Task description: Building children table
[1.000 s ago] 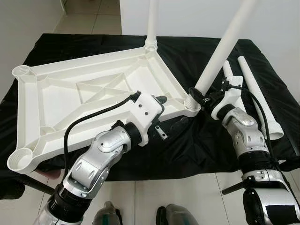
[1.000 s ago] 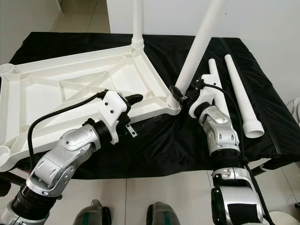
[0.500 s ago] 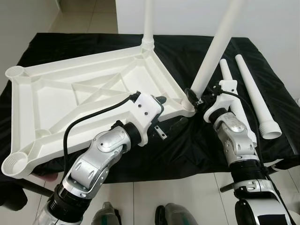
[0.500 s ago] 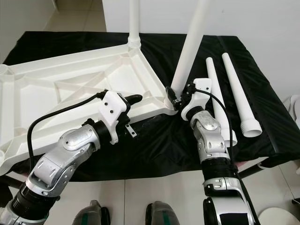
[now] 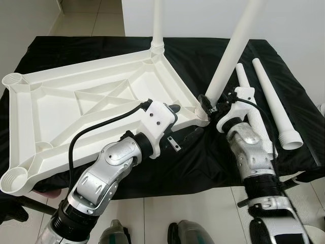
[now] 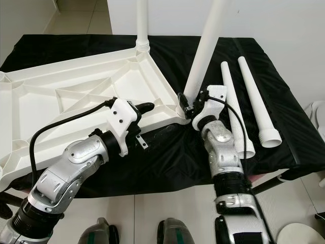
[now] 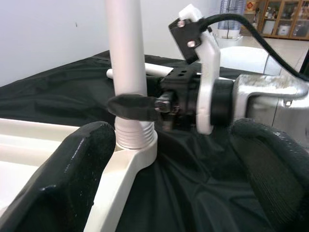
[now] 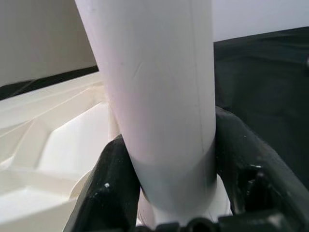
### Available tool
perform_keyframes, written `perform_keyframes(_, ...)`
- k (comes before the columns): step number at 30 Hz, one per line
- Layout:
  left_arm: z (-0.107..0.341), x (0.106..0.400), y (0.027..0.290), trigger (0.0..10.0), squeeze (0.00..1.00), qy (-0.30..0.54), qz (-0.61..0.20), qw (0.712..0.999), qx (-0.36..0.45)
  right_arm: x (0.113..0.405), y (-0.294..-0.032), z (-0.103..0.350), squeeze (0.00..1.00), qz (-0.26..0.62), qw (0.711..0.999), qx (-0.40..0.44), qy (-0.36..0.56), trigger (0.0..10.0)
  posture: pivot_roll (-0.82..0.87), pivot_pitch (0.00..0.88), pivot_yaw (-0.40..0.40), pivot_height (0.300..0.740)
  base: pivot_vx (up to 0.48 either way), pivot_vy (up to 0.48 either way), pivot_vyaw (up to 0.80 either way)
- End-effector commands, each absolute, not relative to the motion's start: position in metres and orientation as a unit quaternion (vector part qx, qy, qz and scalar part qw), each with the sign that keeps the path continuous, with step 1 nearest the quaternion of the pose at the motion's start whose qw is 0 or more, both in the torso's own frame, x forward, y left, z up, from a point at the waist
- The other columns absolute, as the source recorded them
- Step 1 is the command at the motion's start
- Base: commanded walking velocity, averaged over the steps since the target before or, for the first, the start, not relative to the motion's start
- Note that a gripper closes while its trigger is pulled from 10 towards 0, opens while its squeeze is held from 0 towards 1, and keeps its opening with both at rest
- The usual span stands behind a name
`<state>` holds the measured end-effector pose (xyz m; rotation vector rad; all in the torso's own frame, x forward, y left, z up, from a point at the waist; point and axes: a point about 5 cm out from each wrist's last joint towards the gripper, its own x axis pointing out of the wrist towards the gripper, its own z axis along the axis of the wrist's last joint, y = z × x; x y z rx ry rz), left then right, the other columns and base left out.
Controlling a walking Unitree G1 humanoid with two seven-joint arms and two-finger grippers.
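Observation:
A white plastic tabletop (image 5: 76, 76) lies upside down on a black-draped table. One white leg (image 5: 157, 25) stands upright in its far corner socket. My right gripper (image 5: 208, 101) is shut on a second leg (image 5: 233, 51) just above its ribbed end, which sits at the near right corner socket (image 7: 137, 147) while the leg leans right. In the right wrist view both fingers (image 8: 104, 193) clasp that leg (image 8: 154, 96). My left gripper (image 5: 184, 121) is open and straddles the tabletop's rim beside that socket: one finger (image 7: 63, 179) over the rim, the other over the cloth.
Two loose white legs (image 6: 227, 84) (image 6: 256, 107) lie side by side on the black cloth (image 5: 213, 152) to the right of my right arm. The draped table's front edge runs just below both forearms, with pale tiled floor (image 5: 152, 218) beneath.
My right arm has swung in to the left with the leg, which now stands a little steeper at the corner socket. The left arm holds its place. The view has shifted slightly.

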<state>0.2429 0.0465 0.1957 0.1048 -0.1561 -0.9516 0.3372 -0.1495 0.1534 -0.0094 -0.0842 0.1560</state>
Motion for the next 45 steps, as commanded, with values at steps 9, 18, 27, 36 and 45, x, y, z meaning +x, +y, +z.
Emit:
perform_keyframes(9,0.195,0.238,0.045,10.0,0.0,-0.07,-0.479,0.873,0.053,0.33,-0.134,0.138,0.0,0.001,1.0,0.013,-0.022,10.0,-0.09,0.042,-0.019,0.74,0.0,0.0,0.0)
perform_keyframes(18,0.195,0.237,0.044,10.0,0.0,-0.07,-0.481,0.873,0.051,0.33,-0.122,0.144,0.0,-0.099,0.993,0.043,-0.037,10.0,-0.08,0.035,-0.025,0.74,0.0,0.0,0.0)
perform_keyframes(27,0.195,0.238,0.043,10.0,0.0,-0.07,-0.478,0.874,0.05,0.331,-0.118,0.144,0.0,-0.094,0.994,0.042,-0.037,10.0,-0.08,0.036,-0.031,0.74,0.0,0.0,0.0)
perform_keyframes(36,0.195,0.238,0.043,10.0,0.0,-0.071,-0.479,0.874,0.049,0.335,-0.13,0.147,1.0,-0.091,0.994,0.036,-0.046,10.0,-0.09,0.039,-0.031,0.74,0.0,0.0,0.0)
perform_keyframes(45,0.196,0.24,0.042,10.0,0.0,-0.073,-0.477,0.874,0.048,0.343,-0.141,0.153,0.0,-0.062,0.996,0.02,-0.056,10.0,-0.09,0.045,-0.03,0.74,0.0,0.0,0.0)
